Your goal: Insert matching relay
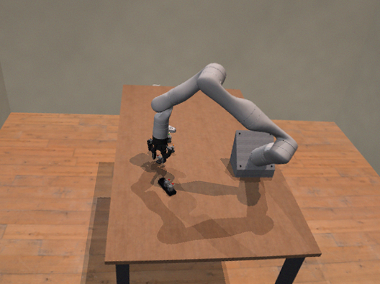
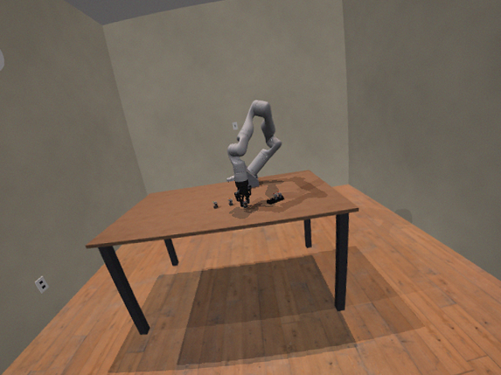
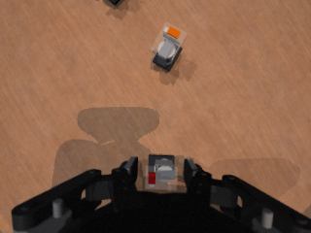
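The loose clear box-shaped relay with a red button point(image 1: 159, 159) point(image 2: 245, 204) point(image 3: 161, 168) is located on or just above the brown wooden surface point(image 1: 208, 214) point(image 2: 176, 218) point(image 3: 253, 97); contact with it cannot be determined. The relay is positioned between the fingertips of the black two-finger hand point(image 1: 159, 159) point(image 2: 244, 204) point(image 3: 161, 167). The fingers stand part-way apart, one on each side of the relay, with a gap visible at both sides; the relay is not clamped. The clear relay with an orange button point(image 3: 167, 48) is near the hand, outside the fingers. The low black block-shaped rack point(image 1: 162, 182) point(image 2: 273, 200) lies well apart from the orange-button relay and near the hand. It carries two relays with red buttons point(image 1: 168, 184). The pale grey jointed arm point(image 1: 212, 78) point(image 2: 259, 108) extends down to the hand from a grey wedge-shaped base point(image 1: 245, 142).
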Tool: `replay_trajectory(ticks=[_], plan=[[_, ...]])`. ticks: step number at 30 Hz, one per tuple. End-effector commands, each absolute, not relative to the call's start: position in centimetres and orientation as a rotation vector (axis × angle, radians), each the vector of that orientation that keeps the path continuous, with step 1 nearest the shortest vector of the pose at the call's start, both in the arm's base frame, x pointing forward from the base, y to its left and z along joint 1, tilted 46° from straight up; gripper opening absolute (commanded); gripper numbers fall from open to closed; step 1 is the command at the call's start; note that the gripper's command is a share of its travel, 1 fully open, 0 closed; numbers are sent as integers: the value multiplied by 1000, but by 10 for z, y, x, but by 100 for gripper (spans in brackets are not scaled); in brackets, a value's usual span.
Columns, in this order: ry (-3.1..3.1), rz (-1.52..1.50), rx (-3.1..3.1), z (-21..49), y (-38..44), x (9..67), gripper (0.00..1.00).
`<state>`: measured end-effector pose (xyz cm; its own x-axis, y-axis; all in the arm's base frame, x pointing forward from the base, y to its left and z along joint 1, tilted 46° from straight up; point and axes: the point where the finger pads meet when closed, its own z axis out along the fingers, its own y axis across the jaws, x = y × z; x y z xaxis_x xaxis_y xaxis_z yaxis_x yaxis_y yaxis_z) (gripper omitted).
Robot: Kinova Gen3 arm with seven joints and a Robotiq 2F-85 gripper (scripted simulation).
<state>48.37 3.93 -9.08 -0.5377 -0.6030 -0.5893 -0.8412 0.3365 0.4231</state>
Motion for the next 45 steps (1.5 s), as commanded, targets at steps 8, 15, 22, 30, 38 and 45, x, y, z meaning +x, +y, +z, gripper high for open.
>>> replay_trajectory(ticks=[8, 15, 22, 30, 38, 45], plan=[[2279, 1018, -1284, -91, 39, 484, 53], [2279, 1018, -1284, -91, 39, 484, 53], [2279, 1018, -1284, -91, 39, 484, 53], [2279, 1018, -1284, -91, 39, 484, 53], [2279, 1018, -1284, -91, 39, 484, 53], [2279, 1018, -1284, -91, 39, 484, 0]])
